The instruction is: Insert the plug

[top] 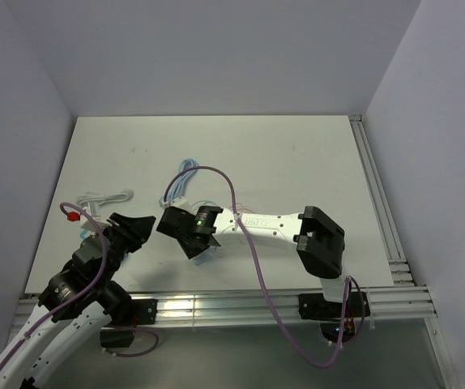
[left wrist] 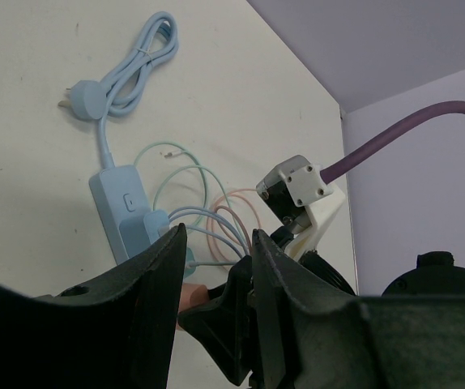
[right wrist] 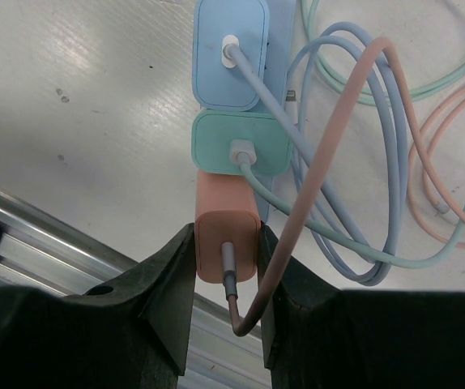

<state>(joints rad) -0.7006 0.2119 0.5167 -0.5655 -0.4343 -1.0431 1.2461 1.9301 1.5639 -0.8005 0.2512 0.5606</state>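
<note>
A light blue power strip [left wrist: 119, 203] lies on the white table, its coiled blue cable [top: 185, 174] stretching away. A blue plug [right wrist: 231, 53] and a green plug [right wrist: 243, 144] sit in the strip. An orange plug [right wrist: 226, 235] stands in line right behind the green one, at the strip's near end. My right gripper [right wrist: 226, 259] is shut on the orange plug, one finger on each side. The right gripper also shows in the top view [top: 185, 235], over the strip. My left gripper [top: 139, 227] is open and empty, just left of the right gripper, above the table.
Blue, green and pink charger cables [right wrist: 378, 121] loop on the table beside the strip. A white cable [top: 107, 197] lies at the left. Aluminium rails run along the near edge [top: 241, 304] and the right edge [top: 378, 203]. Walls close in three sides.
</note>
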